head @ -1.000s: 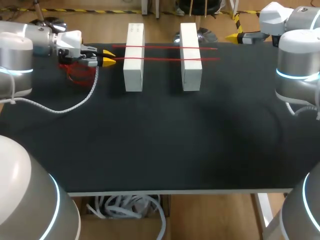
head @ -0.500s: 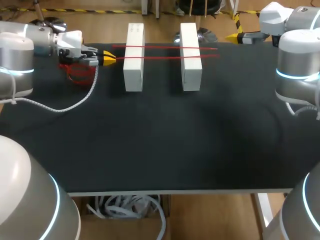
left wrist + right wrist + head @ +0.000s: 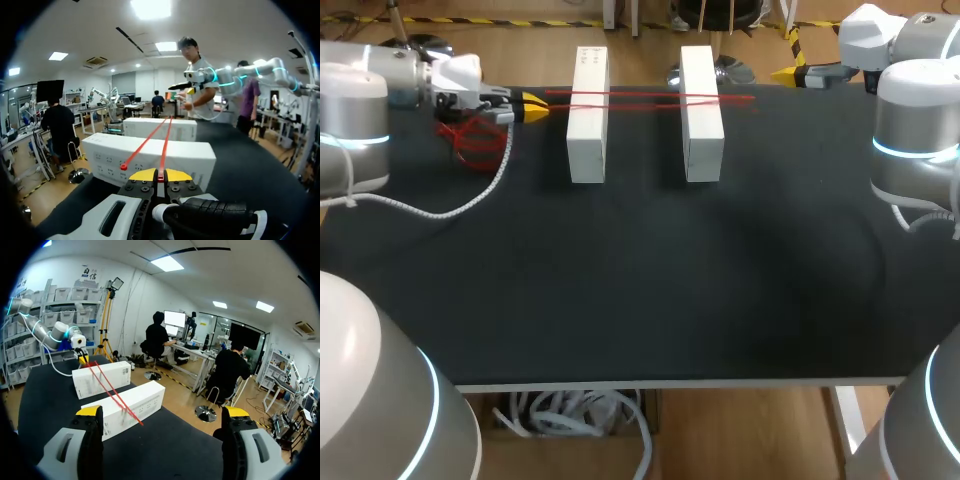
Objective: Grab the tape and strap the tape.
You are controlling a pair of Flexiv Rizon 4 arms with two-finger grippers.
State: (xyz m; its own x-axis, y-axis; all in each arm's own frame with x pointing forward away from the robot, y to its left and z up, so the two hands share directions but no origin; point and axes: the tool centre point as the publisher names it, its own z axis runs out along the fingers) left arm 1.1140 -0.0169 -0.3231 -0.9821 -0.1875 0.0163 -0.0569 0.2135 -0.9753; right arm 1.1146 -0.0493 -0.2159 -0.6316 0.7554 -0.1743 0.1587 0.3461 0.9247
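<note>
Two white blocks (image 3: 587, 115) (image 3: 701, 112) stand side by side at the table's far side. Two strands of red tape (image 3: 650, 96) run across their tops, converging toward the right block. My left gripper (image 3: 530, 107) sits just left of the left block, shut on the end of one strand. In the left wrist view its yellow tips (image 3: 160, 175) pinch that strand (image 3: 164, 145); the other strand's free end (image 3: 123, 166) sticks out past the nearer block (image 3: 150, 155). My right gripper (image 3: 790, 73) hovers at the far right edge, open and empty, its fingers (image 3: 90, 412) wide apart, facing the blocks (image 3: 125, 407).
A loose coil of red tape (image 3: 470, 140) lies on the black table under my left wrist. A white cable (image 3: 470, 205) trails from the left arm across the table's left part. The table's front edge (image 3: 680, 381) is far from both grippers.
My left gripper's fingers closed fully on the tape end and moved toward the far edge. The held strand swung from parallel to converge with the other. The right arm stayed still.
</note>
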